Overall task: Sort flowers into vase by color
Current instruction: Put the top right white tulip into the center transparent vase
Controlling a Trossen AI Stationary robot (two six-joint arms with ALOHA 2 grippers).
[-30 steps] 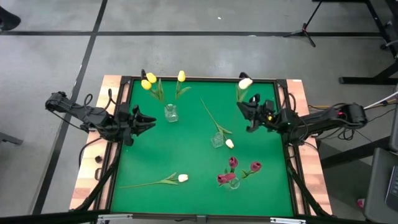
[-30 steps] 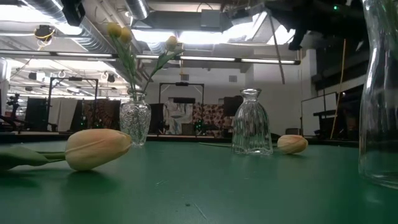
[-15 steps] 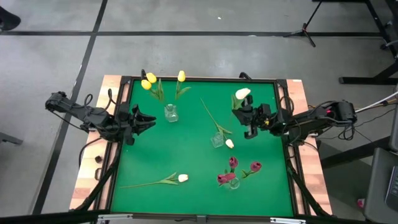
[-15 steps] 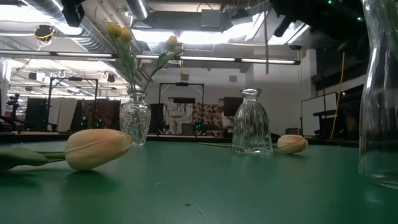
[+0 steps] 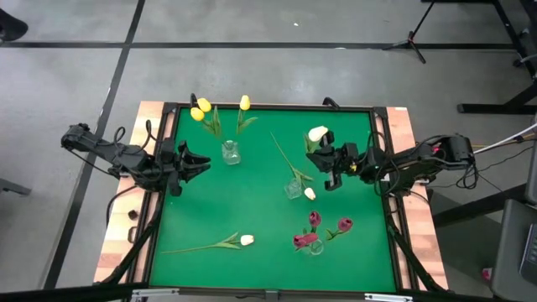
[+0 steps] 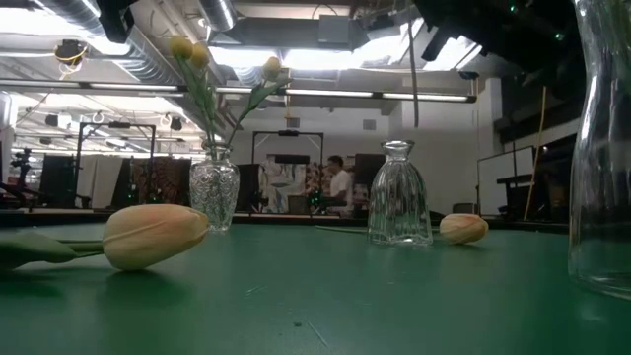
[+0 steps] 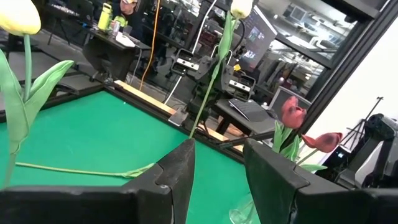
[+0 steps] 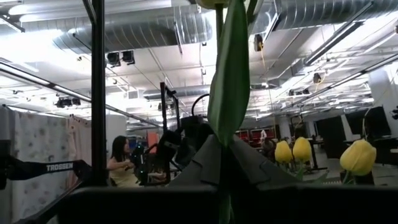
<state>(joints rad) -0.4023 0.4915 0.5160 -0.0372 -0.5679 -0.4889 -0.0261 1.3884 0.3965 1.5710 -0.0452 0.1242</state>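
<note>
My right gripper (image 5: 327, 159) is shut on a cream-white tulip (image 5: 317, 134), held over the table's right half, right of the empty middle vase (image 5: 293, 188). A loose cream tulip (image 5: 310, 194) lies beside that vase, its stem running toward the far edge. Another cream tulip (image 5: 246, 240) lies flat near the front edge. Yellow tulips (image 5: 201, 109) stand in the far-left vase (image 5: 231, 153), and dark red tulips (image 5: 315, 220) stand in the near-right vase (image 5: 315, 247). My left gripper (image 5: 201, 164) waits open at the table's left side. My right gripper pinches the cream tulip's green stem (image 8: 229, 134), with a leaf, between its two fingers. The fingers come from the table's right, slanting upward. The tulip stands about upright and clear of the table. Its head is above the fingers and its lower stem (image 6: 412, 79) hangs below.
A raised dark frame (image 5: 268, 107) borders the green mat, with wooden boards outside it. The low view shows a person (image 6: 338, 183) in the room far behind the table. Bare mat lies between the three vases.
My right gripper has carried the cream tulip from the far-right corner toward the table's middle and a little nearer, tipping its fingers further upward. The tulip stays upright and clear of the mat.
</note>
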